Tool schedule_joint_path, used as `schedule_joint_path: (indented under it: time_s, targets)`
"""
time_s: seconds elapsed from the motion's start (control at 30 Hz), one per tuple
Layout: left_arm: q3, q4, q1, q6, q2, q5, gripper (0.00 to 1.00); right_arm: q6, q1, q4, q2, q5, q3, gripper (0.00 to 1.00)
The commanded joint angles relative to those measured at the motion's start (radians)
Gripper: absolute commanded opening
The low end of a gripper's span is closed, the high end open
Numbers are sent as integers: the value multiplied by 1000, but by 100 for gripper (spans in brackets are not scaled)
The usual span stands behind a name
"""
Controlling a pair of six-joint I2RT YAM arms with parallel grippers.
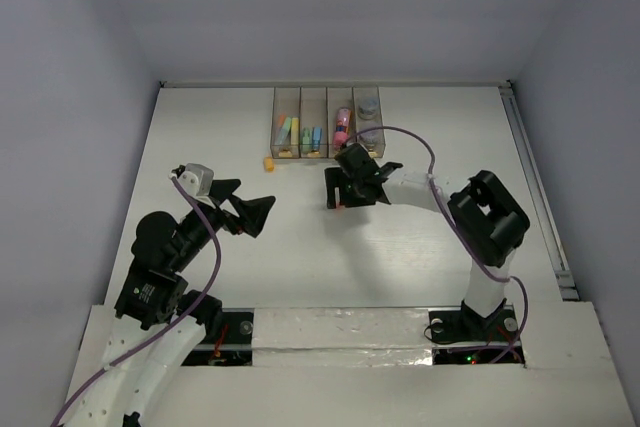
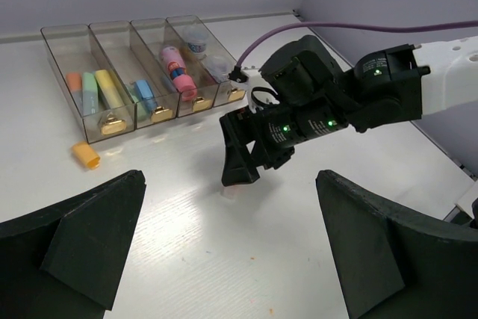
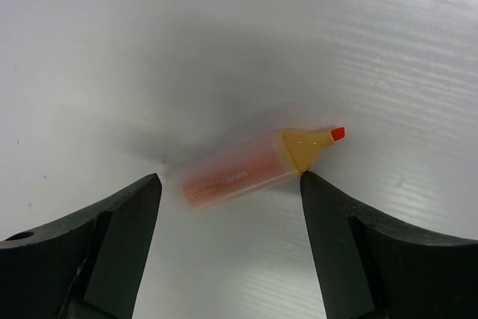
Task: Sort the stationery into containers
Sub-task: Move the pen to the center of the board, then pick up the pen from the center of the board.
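An uncapped orange highlighter [image 3: 243, 170] with a yellow neck and red tip lies flat on the white table. My right gripper [image 3: 228, 177] hangs over it, open, fingers on either side; the right fingertip [image 3: 321, 199] touches the yellow neck. From above, the right gripper [image 1: 338, 197] points down just in front of the containers [image 1: 287, 97], four clear bins in a row. They hold orange, green and yellow sticks, blue ones, a pink marker [image 2: 178, 72] and round grey-blue pieces [image 1: 368, 105]. My left gripper [image 1: 247, 210] stands open to the left, holding nothing.
A loose orange cap [image 1: 269, 163] lies on the table left of the bins' front edge, also in the left wrist view as the orange cap [image 2: 86, 155]. The right arm's purple cable [image 2: 299, 29] arcs over the bins' right end.
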Motion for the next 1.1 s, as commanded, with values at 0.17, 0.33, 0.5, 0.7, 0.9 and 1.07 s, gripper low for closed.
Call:
schedule_joint_path:
  time_s: [0.17, 0.33, 0.5, 0.7, 0.9, 1.07]
  targets:
    - [27, 47, 4, 5, 9, 12, 99, -39, 4, -91, 123, 32, 132, 81]
    - [28, 45, 4, 5, 11, 12, 99, -43, 37, -119, 160, 57, 185, 54]
    - [27, 45, 4, 3, 9, 9, 99, -49, 56, -177, 192, 103, 228, 54]
    - [27, 45, 4, 3, 14, 9, 99, -48, 65, -228, 223, 144, 260, 34]
    - [24, 40, 4, -6, 41, 9, 99, -30, 65, -185, 183, 130, 226, 7]
    - [21, 50, 4, -27, 97, 43, 99, -16, 65, 7, 47, 58, 142, 2]
